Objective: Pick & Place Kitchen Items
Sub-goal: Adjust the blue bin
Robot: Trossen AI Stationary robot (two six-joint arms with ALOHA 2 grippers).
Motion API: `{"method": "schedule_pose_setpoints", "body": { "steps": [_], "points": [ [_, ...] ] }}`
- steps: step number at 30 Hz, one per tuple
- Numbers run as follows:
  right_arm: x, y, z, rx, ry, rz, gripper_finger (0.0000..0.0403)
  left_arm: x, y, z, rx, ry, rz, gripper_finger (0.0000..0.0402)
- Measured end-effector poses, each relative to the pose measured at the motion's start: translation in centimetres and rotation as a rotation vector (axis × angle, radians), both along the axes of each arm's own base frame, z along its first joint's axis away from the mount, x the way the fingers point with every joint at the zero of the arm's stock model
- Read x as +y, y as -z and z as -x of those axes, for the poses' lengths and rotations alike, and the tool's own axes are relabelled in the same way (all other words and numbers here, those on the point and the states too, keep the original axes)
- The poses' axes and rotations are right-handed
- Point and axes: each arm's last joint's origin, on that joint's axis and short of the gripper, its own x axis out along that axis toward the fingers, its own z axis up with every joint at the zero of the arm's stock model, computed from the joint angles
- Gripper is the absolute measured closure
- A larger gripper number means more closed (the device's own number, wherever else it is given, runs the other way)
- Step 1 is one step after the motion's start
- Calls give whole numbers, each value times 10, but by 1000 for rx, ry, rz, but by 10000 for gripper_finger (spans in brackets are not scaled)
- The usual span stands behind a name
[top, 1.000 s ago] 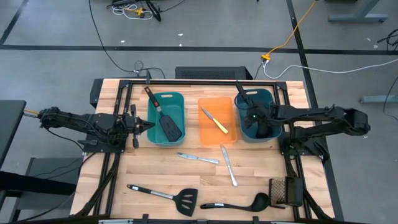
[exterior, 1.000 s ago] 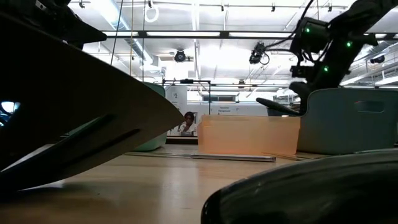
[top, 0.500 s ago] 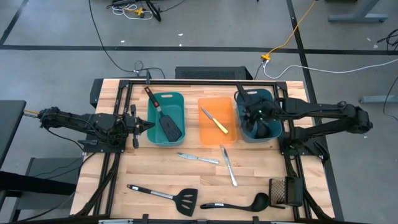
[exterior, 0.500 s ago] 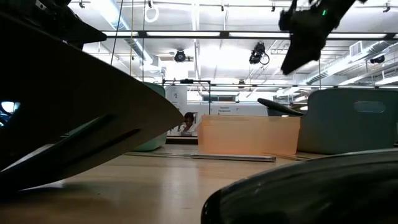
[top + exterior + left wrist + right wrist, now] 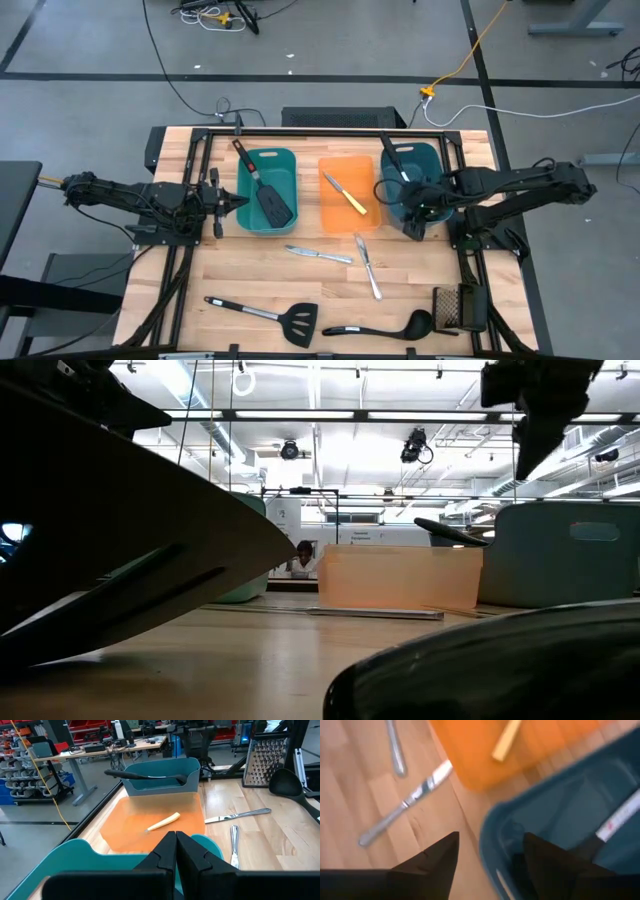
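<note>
With 3 utensils binned, namely spatula, yellow knife and ladle, 2 knives, a spatula and a ladle are lying toward 6 o'clock, the right gripper hovering open and empty, the left gripper resting shut.

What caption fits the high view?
Open right gripper above dark teal bin; two silver knives wait on wood table.

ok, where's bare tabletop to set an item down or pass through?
Free: the wood between the left teal bin and the spatula below it. Crowded: the strip with two silver knives under the orange bin, and the ladle and grater corner.
</note>
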Motion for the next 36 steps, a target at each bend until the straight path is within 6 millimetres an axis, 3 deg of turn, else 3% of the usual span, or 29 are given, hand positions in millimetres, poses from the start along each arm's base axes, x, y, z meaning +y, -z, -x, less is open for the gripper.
{"method": "schedule_pose_setpoints", "body": {
  "steps": [5,10,16,27,36],
  "points": [
    [6,4,1,62,-53,-34,160,0,0,0,0,0,0,386],
    [10,12,4,182,-82,-17,177,0,0,0,0,0,0,386],
    [11,19,-3,235,-99,1,194,0,1,-2,16,0,-4,386],
    [10,37,-19,334,-132,59,189,-2,7,-10,75,2,-8,386],
    [12,54,-31,418,-110,53,249,-2,7,-11,70,2,-5,386]
  ]
}}
